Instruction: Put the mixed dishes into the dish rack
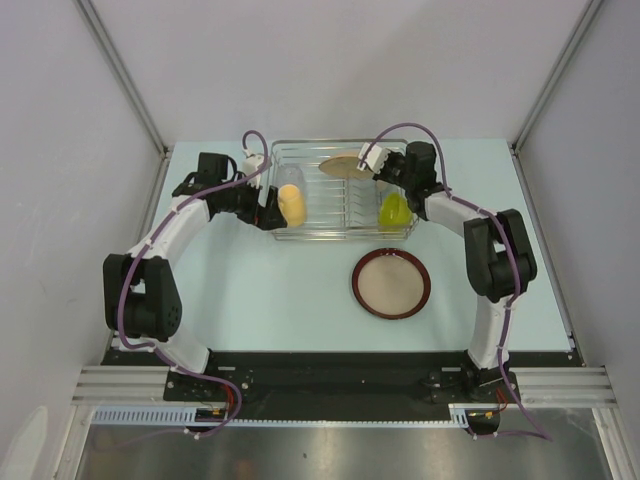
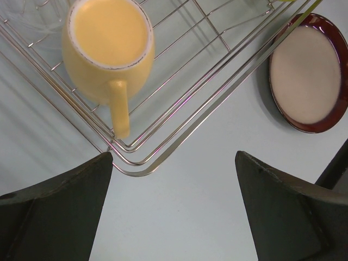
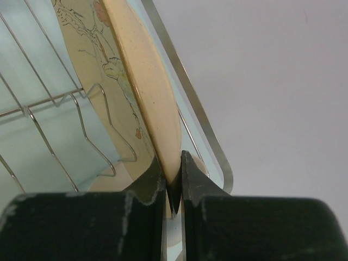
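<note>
The chrome dish rack (image 1: pixel 345 232) sits at the table's back middle. My right gripper (image 3: pixel 173 173) is shut on the rim of the wooden leaf-pattern plate (image 3: pixel 142 81), held tilted over the rack's back right (image 1: pixel 345 166). The lime-green bowl (image 1: pixel 394 212) lies in the rack's right end. The yellow-orange mug (image 2: pixel 106 46) lies in the rack's left end beside the clear glass (image 1: pixel 290 176). My left gripper (image 2: pixel 174 179) is open and empty over the table by the rack's corner. The beige plate with dark-brown rim (image 1: pixel 390 283) lies on the table. The white bowl is partly in view.
The rack's wire corner (image 2: pixel 136 163) lies just ahead of my left fingers. White enclosure walls (image 1: pixel 110 90) stand on both sides and behind. Both arms reach in from the near edge.
</note>
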{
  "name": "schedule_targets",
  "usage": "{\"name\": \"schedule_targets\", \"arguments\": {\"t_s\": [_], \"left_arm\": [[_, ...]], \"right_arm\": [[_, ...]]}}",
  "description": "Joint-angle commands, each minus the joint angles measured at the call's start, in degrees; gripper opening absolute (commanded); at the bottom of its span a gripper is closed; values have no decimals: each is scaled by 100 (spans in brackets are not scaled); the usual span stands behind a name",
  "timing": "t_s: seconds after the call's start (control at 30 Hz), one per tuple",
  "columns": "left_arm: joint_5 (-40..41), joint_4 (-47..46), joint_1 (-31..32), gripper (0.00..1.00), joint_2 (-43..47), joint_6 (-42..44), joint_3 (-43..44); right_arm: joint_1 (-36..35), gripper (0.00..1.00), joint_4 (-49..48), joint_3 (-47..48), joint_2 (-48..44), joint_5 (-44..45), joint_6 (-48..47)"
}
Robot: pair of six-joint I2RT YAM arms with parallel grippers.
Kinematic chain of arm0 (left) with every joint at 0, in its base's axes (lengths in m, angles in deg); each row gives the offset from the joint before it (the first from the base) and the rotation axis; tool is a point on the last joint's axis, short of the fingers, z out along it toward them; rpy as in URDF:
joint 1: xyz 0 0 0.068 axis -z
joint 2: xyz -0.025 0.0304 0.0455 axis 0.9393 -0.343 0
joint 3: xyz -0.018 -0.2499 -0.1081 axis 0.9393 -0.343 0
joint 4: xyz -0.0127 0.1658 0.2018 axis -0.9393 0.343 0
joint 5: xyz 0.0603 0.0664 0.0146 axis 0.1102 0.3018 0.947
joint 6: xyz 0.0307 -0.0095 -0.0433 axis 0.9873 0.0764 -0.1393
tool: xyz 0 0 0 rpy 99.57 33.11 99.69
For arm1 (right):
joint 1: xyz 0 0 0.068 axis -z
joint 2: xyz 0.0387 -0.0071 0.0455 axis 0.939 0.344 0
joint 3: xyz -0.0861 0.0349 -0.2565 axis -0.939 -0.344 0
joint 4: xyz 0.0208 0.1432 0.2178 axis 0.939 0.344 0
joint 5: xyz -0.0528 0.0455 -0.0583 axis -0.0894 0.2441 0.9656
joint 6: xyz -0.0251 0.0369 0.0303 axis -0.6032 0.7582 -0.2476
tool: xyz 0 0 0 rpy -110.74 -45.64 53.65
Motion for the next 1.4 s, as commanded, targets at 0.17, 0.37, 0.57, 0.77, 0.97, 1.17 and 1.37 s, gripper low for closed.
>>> {"name": "schedule_targets", "arguments": {"t_s": [0.17, 0.37, 0.57, 0.77, 0.97, 1.17, 1.37], "left_arm": [[-182, -24, 11, 100, 55, 82, 125], [-173, -24, 11, 100, 99, 56, 99], [-234, -24, 11, 100, 204, 12, 64], [-226, 11, 11, 99, 336, 21, 46], [-234, -24, 11, 100, 415, 21, -42], [-235, -42, 3, 100, 407, 30, -68], [-217, -33, -6, 100, 424, 56, -68]], "right_arm": [[-109, 18, -1085, 282, 13, 775, 563], [-144, 65, -1164, 273, -207, 1250, 914], [-135, 100, -1156, 273, -558, 1593, 1170], [-170, 100, -875, 264, -927, 1804, 1512], [-320, 100, -812, 185, -1165, 1830, 1679], [-618, 100, -1076, 220, -1052, 1751, 1689], [-786, 100, -1050, 370, -840, 1830, 1758]]}}
